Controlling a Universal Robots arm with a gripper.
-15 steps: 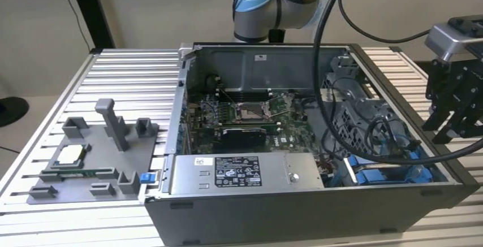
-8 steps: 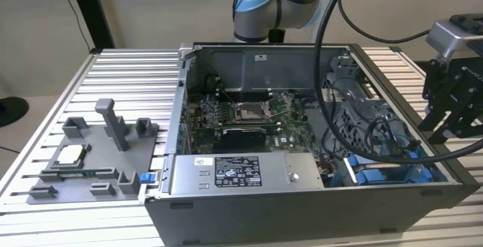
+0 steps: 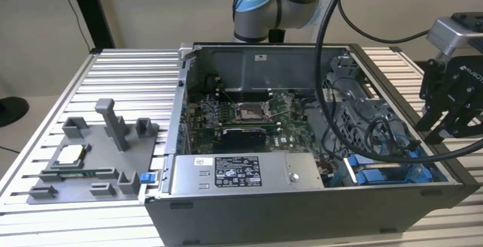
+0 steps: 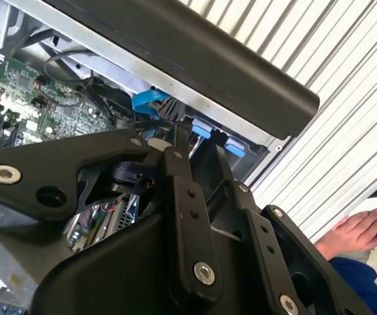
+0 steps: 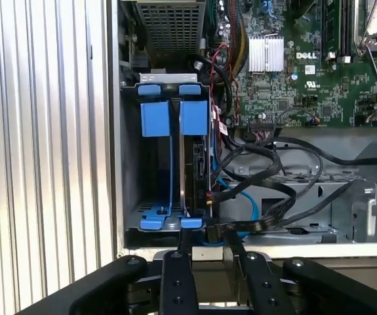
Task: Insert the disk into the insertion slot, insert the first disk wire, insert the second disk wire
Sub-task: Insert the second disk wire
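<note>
Two blue carriers (image 5: pixel 155 118) side by side in the insertion slot (image 5: pixel 132 197), disk (image 5: pixel 195 164) seated in one, black cables (image 5: pixel 260 157) alongside, gripper (image 5: pixel 206 244) over the computer case (image 3: pixel 302 213) rim, jaws slightly parted.

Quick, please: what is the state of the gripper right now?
Gripper: it is open and not holding anything.

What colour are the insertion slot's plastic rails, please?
Bright blue rails, best in the first wrist view.

Probably a robotics lab: robot arm (image 3: pixel 261 7), opened computer case (image 3: pixel 302 207), slatted aluminium bench (image 3: pixel 128 72).
</note>
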